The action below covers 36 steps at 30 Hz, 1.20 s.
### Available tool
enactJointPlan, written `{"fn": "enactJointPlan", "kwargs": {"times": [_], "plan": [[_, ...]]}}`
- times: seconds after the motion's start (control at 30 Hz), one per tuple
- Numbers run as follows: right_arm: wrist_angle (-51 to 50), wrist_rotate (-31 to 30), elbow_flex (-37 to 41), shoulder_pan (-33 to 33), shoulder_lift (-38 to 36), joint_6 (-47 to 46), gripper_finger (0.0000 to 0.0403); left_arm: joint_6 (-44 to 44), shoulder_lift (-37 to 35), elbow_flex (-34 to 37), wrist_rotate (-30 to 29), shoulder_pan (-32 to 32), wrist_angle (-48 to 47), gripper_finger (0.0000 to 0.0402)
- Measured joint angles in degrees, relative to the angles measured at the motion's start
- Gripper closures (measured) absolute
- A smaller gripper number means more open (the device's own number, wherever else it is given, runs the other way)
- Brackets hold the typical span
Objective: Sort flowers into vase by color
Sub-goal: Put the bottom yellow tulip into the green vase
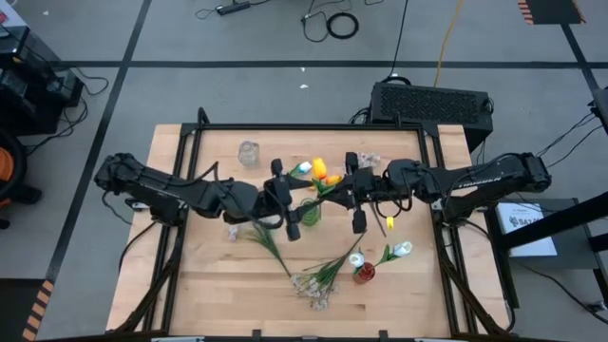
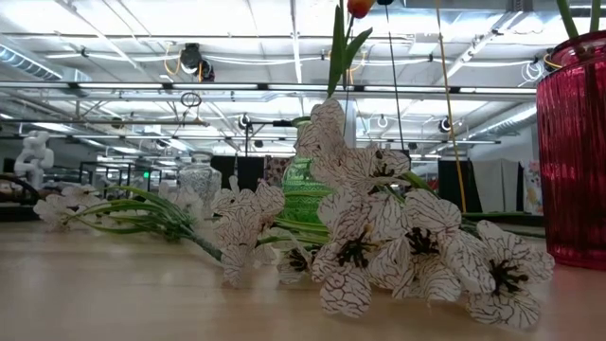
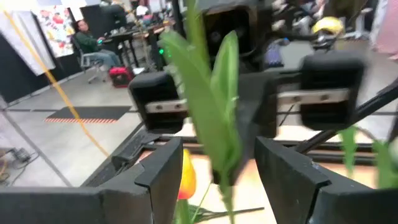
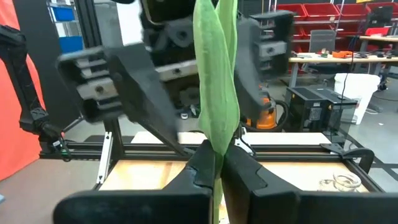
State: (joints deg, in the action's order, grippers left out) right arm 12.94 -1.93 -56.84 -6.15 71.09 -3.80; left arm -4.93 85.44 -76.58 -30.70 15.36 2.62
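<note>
Flowers lie scattered over the wooden table (image 1: 190,275) in the high view, and both arms meet over its middle. At upper left of the tabletop stands a clear glass vase (image 1: 249,152), apart from the rest. Below it, at centre-left, a pale spray (image 1: 234,231) lies with its long green stem running down toward a bushy spray (image 1: 314,288) at lower centre; in the low view that bushy spray (image 2: 398,242) fills the foreground with veined white blossoms.

The left end effector (image 1: 288,201) hangs just left of the green vase (image 1: 311,211) at the centre. Its fingers (image 3: 158,171) stand spread, with a green tulip leaf (image 3: 214,106) rising between them, not pinched; an orange-yellow bloom (image 3: 186,177) shows low beside one finger.

The right end effector (image 1: 353,195) sits just right of the green vase, facing the left one. Its fingers (image 4: 202,165) are pressed together on the tulip leaf (image 4: 216,74), which stands upright out of the grip. Orange-yellow tulips (image 1: 326,173) show between the two end effectors, above the green vase.

At lower right of the tabletop a red vase (image 1: 364,274) holds a white tulip (image 1: 356,259), with another white tulip (image 1: 402,249) just to its right. In the low view the red vase (image 2: 573,152) stands at the far right edge.
</note>
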Motion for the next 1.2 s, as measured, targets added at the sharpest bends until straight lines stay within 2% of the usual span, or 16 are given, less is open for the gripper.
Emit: {"fn": "enactJointPlan", "kwargs": {"times": [0.23,0.63,0.83,0.97,1.2], "plan": [[-1.99,-1.27,0.0,0.07,0.0,0.02,0.0397,-0.24,0.49,0.02,0.46,-1.52,3.94,0.0196],[-2.15,-1.51,0.0,0.04,0.0,0.01,0.0397,-0.03,0.51,0.02,3.72,-1.51,1.0,0.0203],[-2.14,-1.32,0.0,0.03,0.0,0.01,0.0397,-0.04,0.51,0.02,7.39,-1.99,0.88,0.027],[-2.15,-1.16,0.0,0.05,0.0,0.53,0.0393,-0.11,0.51,0.02,7.77,-2.33,0.88,0.0318],[-2.15,-1.21,0.0,0.07,0.0,1.04,0.0357,-1.55,0.51,0.02,7.8,-2.27,0.91,0.0378]]}}
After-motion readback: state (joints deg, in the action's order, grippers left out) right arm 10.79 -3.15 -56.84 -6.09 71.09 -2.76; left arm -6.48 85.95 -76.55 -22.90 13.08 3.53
